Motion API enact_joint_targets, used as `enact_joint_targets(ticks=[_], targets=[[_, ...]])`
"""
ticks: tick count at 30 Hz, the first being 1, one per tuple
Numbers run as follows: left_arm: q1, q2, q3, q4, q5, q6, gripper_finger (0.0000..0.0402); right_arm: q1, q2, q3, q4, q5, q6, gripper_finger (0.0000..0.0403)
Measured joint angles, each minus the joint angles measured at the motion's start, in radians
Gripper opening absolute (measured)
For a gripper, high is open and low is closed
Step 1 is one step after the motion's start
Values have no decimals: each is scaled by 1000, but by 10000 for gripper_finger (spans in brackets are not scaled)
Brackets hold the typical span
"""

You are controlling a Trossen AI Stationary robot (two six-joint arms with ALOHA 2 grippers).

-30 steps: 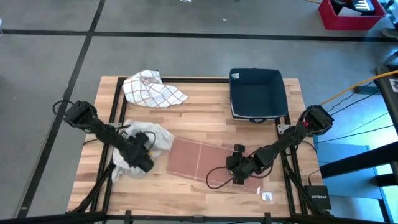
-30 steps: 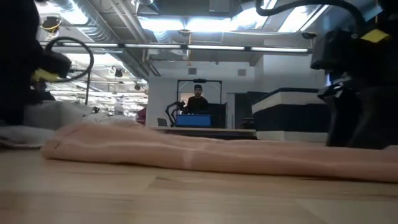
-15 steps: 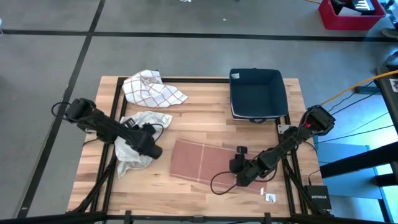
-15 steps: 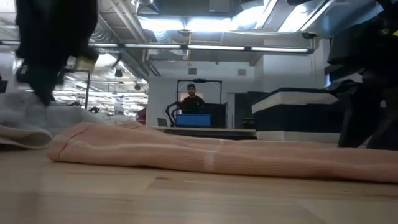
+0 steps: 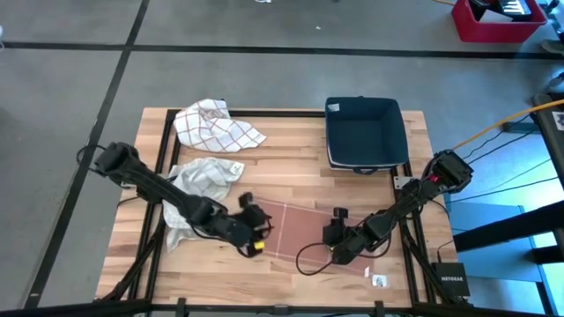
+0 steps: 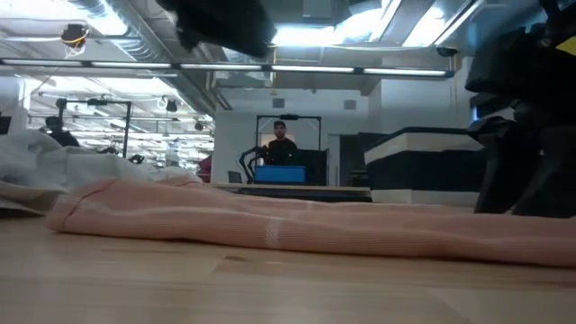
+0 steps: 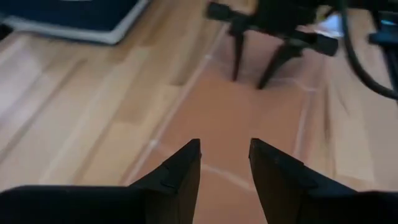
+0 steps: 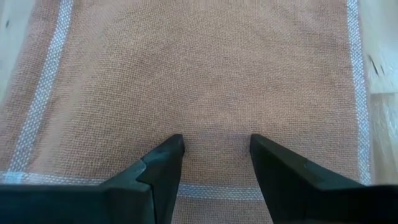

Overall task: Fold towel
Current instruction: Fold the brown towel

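Resting apart on the towel [image 8: 199,74], right fingers [image 8: 161,168] empty.

- Bare wood lies open at centre frame in the high view, between the bin [image 5: 362,132] at upper right and the orange towel [image 5: 295,231] below.
- Both arms crowd the towel: the left gripper [image 5: 254,231] over its left end, the right gripper [image 5: 335,234] on its right end, jaws parted.
- A white cloth [image 5: 196,187] and a checked cloth [image 5: 214,125] block the left side.
- The table's [image 5: 291,158] lower left corner is bare.
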Motion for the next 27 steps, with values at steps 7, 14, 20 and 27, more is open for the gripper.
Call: enact_joint_targets(ticks=[7, 14, 20, 27], targets=[[38, 202, -2, -201, 8, -109, 131, 0, 1, 0, 25, 11, -23, 193], [56, 248, 0, -378, 121, -278, 131, 0, 1, 0, 32, 14, -44, 193], [33, 243, 3, -496, 217, -473, 131, 0, 0, 2, 28, 19, -45, 193], [-4, 185, 53, -492, 262, -435, 131, 8, -111, 66, -111, -6, -57, 193]])
